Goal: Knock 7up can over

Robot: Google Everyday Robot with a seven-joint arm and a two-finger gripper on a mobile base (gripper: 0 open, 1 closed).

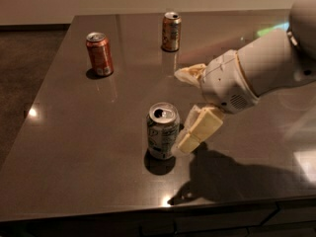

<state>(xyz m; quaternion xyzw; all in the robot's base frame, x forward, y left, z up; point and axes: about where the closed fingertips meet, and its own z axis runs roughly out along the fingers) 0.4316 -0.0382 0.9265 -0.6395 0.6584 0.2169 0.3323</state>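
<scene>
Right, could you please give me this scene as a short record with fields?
target: 7up can, upright, near the front of the table
arm: gripper just right of the 7up can, fingers open, one close beside it, contact unclear
others: red-orange can back left, orange-copper can back centre, both upright
status: not yet knocked over

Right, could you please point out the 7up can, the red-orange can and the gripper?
7up can point(162, 132): camera view, middle of its side.
red-orange can point(100, 56): camera view, middle of its side.
gripper point(181, 110): camera view, midway between its fingertips, close beside the 7up can.
</scene>
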